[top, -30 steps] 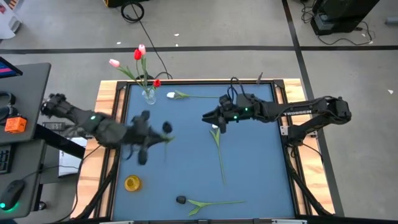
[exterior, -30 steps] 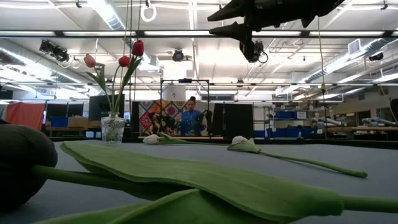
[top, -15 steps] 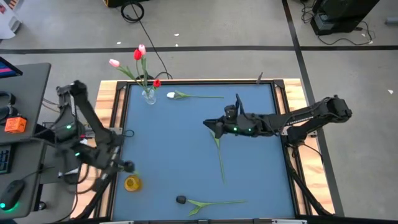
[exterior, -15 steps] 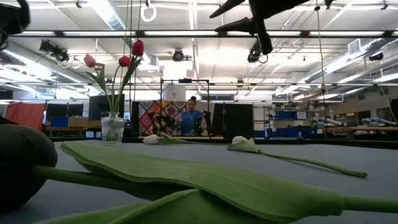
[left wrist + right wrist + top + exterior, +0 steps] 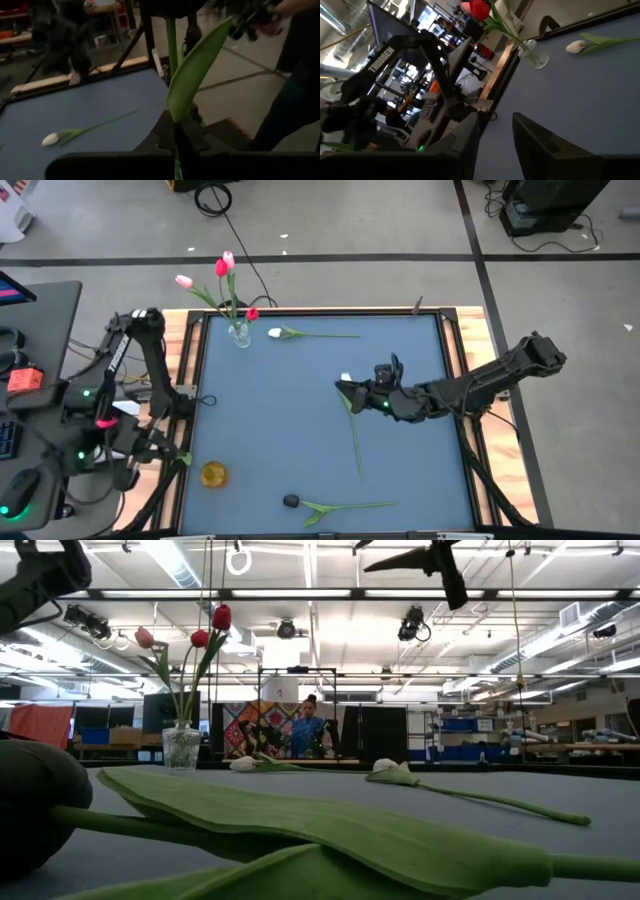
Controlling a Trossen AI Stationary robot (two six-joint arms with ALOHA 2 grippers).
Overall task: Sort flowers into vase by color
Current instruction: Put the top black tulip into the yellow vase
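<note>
Left gripper (image 5: pixel 175 145), off table's (image 5: pixel 300 410) left edge, fingers clamped on a tulip stem (image 5: pixel 171 50); head hidden. Right gripper (image 5: pixel 347 388) mid-frame, fingers apart over white tulip (image 5: pixel 352 415). Vase (image 5: pixel 240 334) w/ red/pink tulips upper left, white tulip (image 5: pixel 275 333) beside; dark tulip (image 5: pixel 291 501) at bottom.

You have open blue table (image 5: pixel 270 410) through the middle and left. The glass vase (image 5: pixel 240 334) with its red and pink flowers (image 5: pixel 224 268) blocks the far left corner, a white tulip (image 5: pixel 312 334) lying just beside it. The right gripper (image 5: pixel 345 388) hangs over another tulip (image 5: pixel 352 425) mid-table. Along the near edge lie a yellow vase (image 5: pixel 213 474) and a dark-headed tulip (image 5: pixel 335 506).
</note>
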